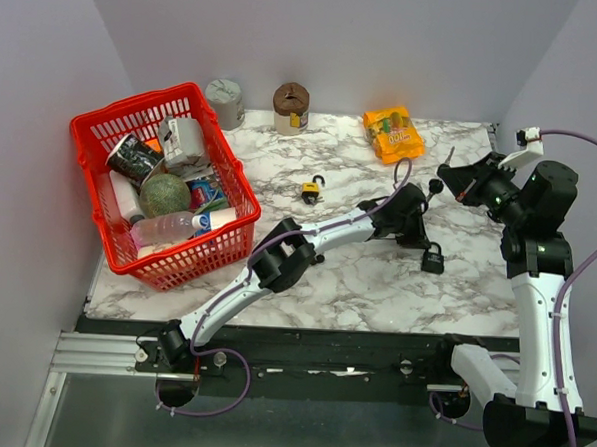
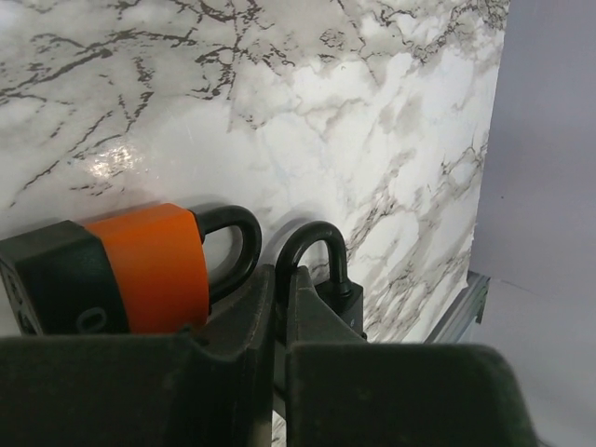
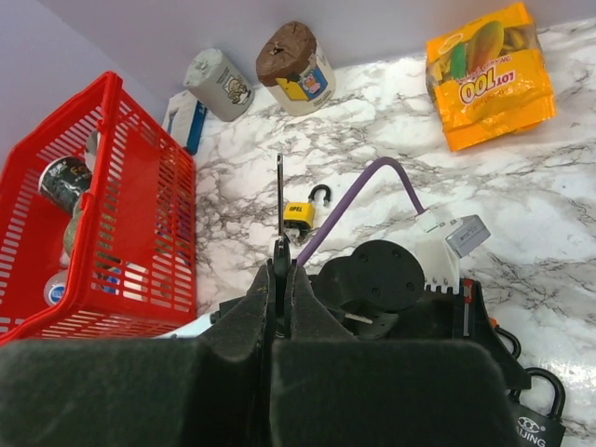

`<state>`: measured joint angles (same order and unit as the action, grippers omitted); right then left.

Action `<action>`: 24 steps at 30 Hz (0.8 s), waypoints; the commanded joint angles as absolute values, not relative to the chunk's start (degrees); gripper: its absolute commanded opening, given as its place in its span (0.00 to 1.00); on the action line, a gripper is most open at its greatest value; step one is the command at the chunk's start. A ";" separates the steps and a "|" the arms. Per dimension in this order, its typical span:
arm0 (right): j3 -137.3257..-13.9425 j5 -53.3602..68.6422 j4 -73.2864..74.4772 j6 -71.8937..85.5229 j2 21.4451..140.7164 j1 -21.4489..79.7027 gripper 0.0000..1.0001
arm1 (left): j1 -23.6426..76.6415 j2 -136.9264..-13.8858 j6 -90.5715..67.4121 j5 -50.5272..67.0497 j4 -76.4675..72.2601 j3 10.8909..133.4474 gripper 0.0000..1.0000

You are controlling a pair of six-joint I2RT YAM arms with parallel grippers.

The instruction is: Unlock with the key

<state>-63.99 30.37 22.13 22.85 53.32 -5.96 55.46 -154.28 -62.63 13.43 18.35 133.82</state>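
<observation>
Key (image 1: 449,154): from above, being pinched upright by the right gripper (image 1: 447,177), hovering near the table's (image 1: 376,278) far right corner, touching no lock. Reaching down with the left gripper (image 1: 419,233) just beside the black padlock (image 1: 433,259) by the right edge; leaving the yellow padlock (image 1: 311,189) lying mid-table, apart.

From the left wrist: showing jaws at a thin slit, orange padlock (image 2: 144,270) on one side, black shackle on the other; gripping something or nothing, cannot tell.

From the right wrist: pressing both fingers on the key's black head, blade pointing away.

Judging from this: not yet unlocking anything; steadying a lock, inserting and turning all remaining.
</observation>
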 commanded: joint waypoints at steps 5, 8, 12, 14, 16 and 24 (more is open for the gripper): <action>-63.63 29.97 22.32 21.80 53.26 -5.80 0.01 | 54.67 -153.30 -44.84 9.67 29.36 127.47 0.00; -63.72 29.97 22.67 21.71 53.17 -5.80 0.01 | 53.79 -147.95 -40.00 10.11 27.69 119.23 0.00; -63.72 29.97 22.94 21.53 53.00 -5.80 0.01 | 50.90 -138.89 -37.36 10.28 23.74 105.59 0.00; -63.63 29.80 23.20 21.45 52.91 -5.71 0.01 | 49.66 -133.19 -35.26 9.67 21.45 97.61 0.00; -63.63 29.80 23.47 21.18 53.00 -5.80 0.01 | 47.91 -129.74 -33.49 8.44 20.66 93.10 0.00; -63.90 29.44 25.66 19.25 53.26 -5.71 0.01 | 41.92 -122.17 -27.43 6.15 22.58 84.72 0.00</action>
<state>-63.99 30.33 23.66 21.26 53.30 -5.96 43.86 -122.45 -34.41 11.66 16.97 86.87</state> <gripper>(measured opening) 0.027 0.128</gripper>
